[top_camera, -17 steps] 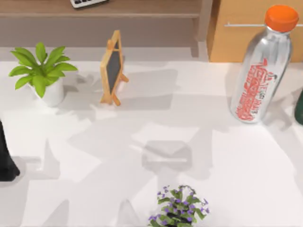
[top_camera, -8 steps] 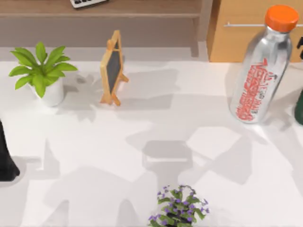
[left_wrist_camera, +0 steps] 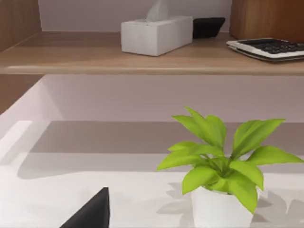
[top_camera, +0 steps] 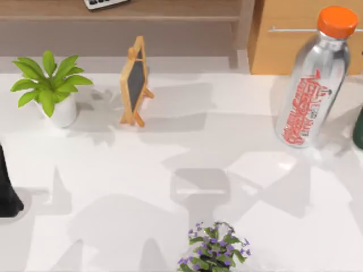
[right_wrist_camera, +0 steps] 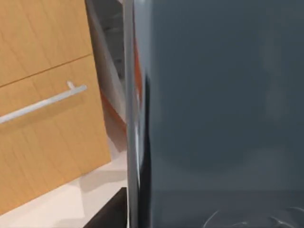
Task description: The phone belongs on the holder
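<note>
Dark glossy phone (right_wrist_camera: 218, 104) close before right wrist camera; claw state unclear. Carry level toward wooden easel (top_camera: 135, 80), lean gently.

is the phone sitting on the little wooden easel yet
No, the wooden easel stands bare near the green potted plant in the top view.
</note>
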{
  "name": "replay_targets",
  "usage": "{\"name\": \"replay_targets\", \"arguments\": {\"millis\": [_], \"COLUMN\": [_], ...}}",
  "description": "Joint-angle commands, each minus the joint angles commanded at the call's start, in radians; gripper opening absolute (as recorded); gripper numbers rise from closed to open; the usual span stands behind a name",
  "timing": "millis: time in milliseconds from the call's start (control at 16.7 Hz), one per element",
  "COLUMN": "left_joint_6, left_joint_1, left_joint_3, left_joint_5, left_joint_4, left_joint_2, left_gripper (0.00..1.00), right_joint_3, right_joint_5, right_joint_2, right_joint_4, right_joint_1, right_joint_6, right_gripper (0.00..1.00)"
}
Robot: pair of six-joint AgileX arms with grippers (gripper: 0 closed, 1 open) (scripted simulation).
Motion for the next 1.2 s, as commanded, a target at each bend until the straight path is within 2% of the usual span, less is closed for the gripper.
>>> {"name": "replay_targets", "arguments": {"millis": [360, 660, 1200], "left_joint_6": [0.0, 0.0, 0.0], "left_joint_1": [0.0, 0.0, 0.0], "left_joint_3": [0.0, 0.0, 0.0], "left_joint_5": [0.0, 0.0, 0.0], "left_joint_4": [0.0, 0.0, 0.0], "left_joint_2": [0.0, 0.0, 0.0], "left_gripper": [1.0, 1.0, 1.0], "right_joint_3": [0.031, 0.032, 0.032], "right_joint_5": [-0.065, -0.073, -0.073], "right_joint_2": [0.124, 0.137, 0.137], "right_joint_4": [0.123, 0.139, 0.139], "right_joint_1": [-0.053, -0.06, -0.06], "right_joint_6": [-0.066, -0.072, -0.072], "right_gripper": [0.0, 0.0, 0.68]}}
